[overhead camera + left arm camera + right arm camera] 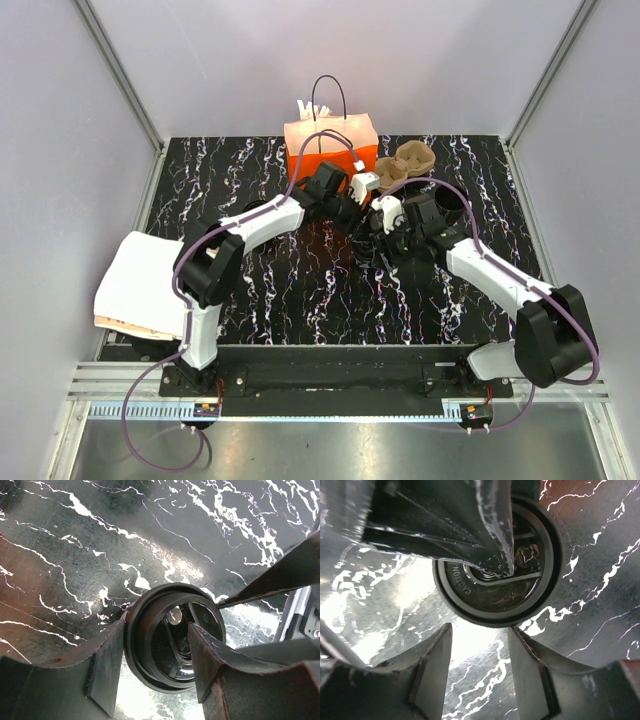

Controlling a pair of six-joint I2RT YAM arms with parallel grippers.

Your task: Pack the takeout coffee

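Marbled table [250, 180], one coffee cup [175, 652], left gripper [156, 637] astride it, grip unclear, right gripper [480, 640] parted

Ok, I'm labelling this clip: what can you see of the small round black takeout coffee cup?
The small round black takeout coffee cup looks like glossy plastic, with a raised rim and a lid embossed CAUTION. It stands lid-up on the black marbled table. One finger of the left gripper lies across its lid; grip unclear.
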